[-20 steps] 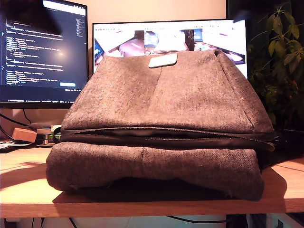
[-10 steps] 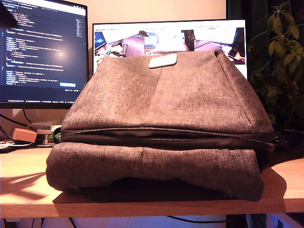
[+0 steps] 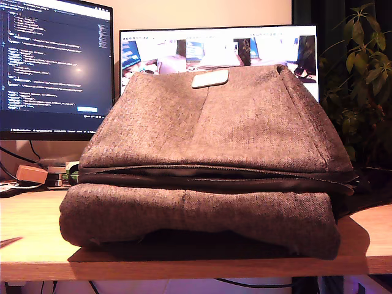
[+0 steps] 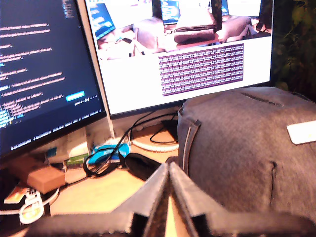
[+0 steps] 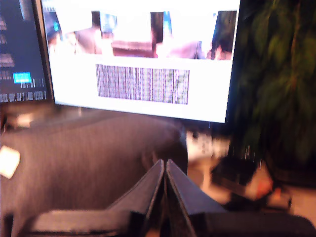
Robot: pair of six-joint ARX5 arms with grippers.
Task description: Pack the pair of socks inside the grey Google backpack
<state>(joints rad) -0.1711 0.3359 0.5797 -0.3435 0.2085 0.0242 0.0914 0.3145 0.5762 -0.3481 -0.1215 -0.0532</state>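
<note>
Above the backpack [image 3: 211, 153] lying on the tabletop [image 3: 37, 236], my first claw [image 4: 169, 170] and second claw [image 5: 165, 165] both hang pinched together and empty, so I'd find the socks, nowhere in view, before touching the zip.

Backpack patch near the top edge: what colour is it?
Pale off-white, plain, on the grey-brown tweed backpack; the patch shows best in the exterior view.
</note>
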